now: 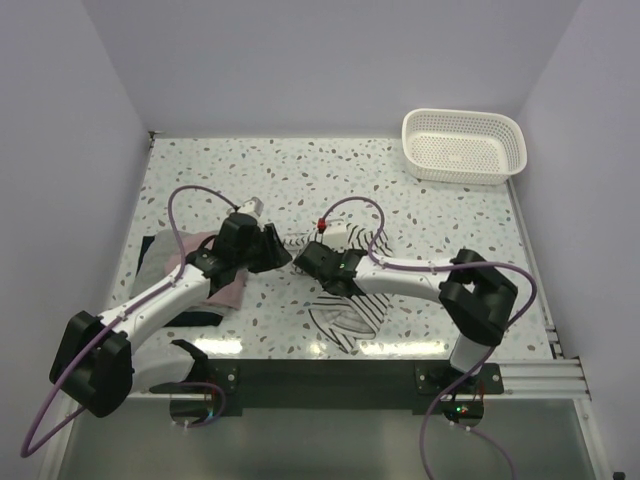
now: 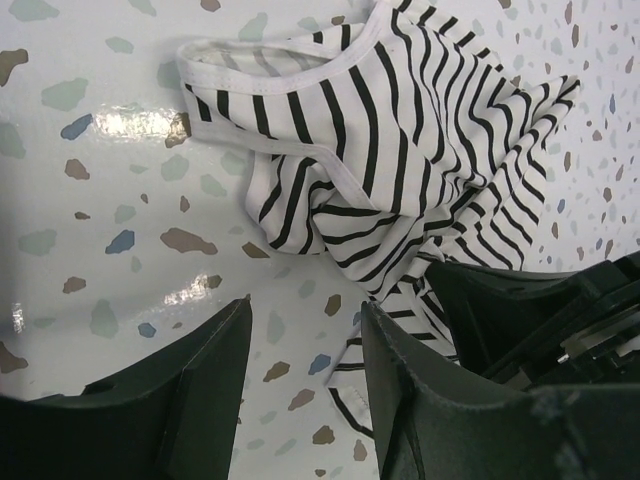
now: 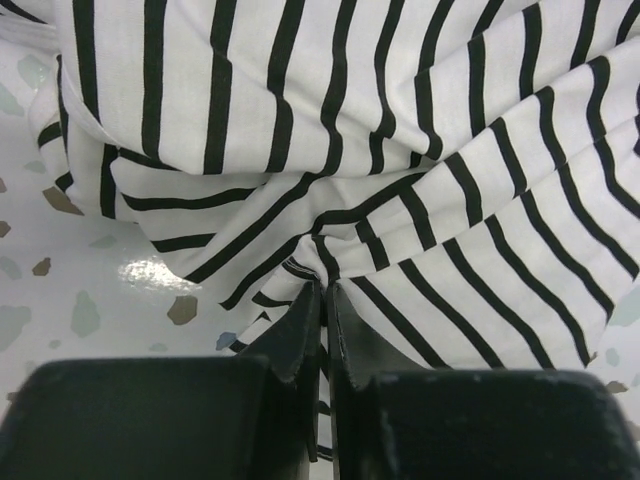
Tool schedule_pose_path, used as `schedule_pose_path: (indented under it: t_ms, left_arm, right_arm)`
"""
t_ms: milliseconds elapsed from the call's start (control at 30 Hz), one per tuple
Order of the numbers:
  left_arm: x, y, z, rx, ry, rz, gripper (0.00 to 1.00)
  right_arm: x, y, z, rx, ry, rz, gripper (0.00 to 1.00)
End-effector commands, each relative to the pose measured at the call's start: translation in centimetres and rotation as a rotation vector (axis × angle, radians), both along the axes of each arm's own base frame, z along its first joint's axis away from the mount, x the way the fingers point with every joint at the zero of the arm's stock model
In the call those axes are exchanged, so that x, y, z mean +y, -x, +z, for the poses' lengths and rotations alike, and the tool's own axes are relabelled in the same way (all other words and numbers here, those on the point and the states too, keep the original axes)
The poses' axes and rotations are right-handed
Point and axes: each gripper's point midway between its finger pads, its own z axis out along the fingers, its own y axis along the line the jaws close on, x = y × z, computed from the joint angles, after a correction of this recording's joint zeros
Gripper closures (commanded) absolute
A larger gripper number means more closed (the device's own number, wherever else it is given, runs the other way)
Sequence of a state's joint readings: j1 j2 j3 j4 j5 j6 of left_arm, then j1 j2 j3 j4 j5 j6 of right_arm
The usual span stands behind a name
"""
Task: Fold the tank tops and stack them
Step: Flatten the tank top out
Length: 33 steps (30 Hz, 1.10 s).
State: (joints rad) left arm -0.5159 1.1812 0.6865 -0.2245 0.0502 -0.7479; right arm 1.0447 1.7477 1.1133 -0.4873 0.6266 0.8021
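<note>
The soft white cloth tank top has thin black stripes. The desk under it is white with grey, brown and blue specks. Next to this top lie a dusty pink cloth top and a dark navy cloth top. The fingers are black.

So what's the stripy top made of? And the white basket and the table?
The stripy top looks like soft, matte cloth: it crumples into folds and has stitched edging. The basket looks like hard white plastic, moulded in a lattice of holes. The table looks smooth, glossy and speckled, maybe laminate: lights reflect off it.
</note>
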Motion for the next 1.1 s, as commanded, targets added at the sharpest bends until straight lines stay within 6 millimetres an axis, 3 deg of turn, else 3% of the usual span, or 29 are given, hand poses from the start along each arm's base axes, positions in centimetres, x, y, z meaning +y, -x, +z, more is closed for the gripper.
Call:
schedule_pose_path:
  t_ms: [0, 100, 367, 533, 667, 867, 1067]
  left_arm:
    - [-0.7, -0.2, 1.0, -0.042, 0.053, -0.029, 0.48]
    - [-1.2, 0.4, 0.5, -0.028, 0.078, -0.061, 0.48]
    - [-3.3, 3.0, -1.3, 0.033, 0.106, -0.203, 0.52]
    - [-6.6, 5.4, -1.7, 0.049, 0.088, -0.372, 0.53]
    - [-8.4, 7.4, -2.3, 0.071, 0.091, -0.459, 0.54]
    - [-9.5, 9.8, -3.2, 0.082, 0.056, -0.560, 0.55]
    - [-8.9, 8.5, -3.8, 0.062, 0.024, -0.454, 0.51]
  right_arm:
    - [-0.2, -1.5, 2.4, -0.068, -0.028, -0.052, 1.00]
    - [-1.2, -1.3, 3.5, -0.077, -0.019, -0.061, 1.00]
    - [-7.5, 1.1, 11.0, -0.160, -0.113, -0.115, 1.00]
    - [-13.4, 2.9, 12.6, -0.195, -0.033, -0.211, 1.00]
    - [-17.0, 3.9, 12.9, -0.208, -0.013, -0.283, 1.00]
    - [-18.9, 4.2, 15.2, -0.265, -0.026, -0.320, 1.00]
    - [-18.2, 2.4, 20.6, -0.364, -0.032, -0.307, 1.00]
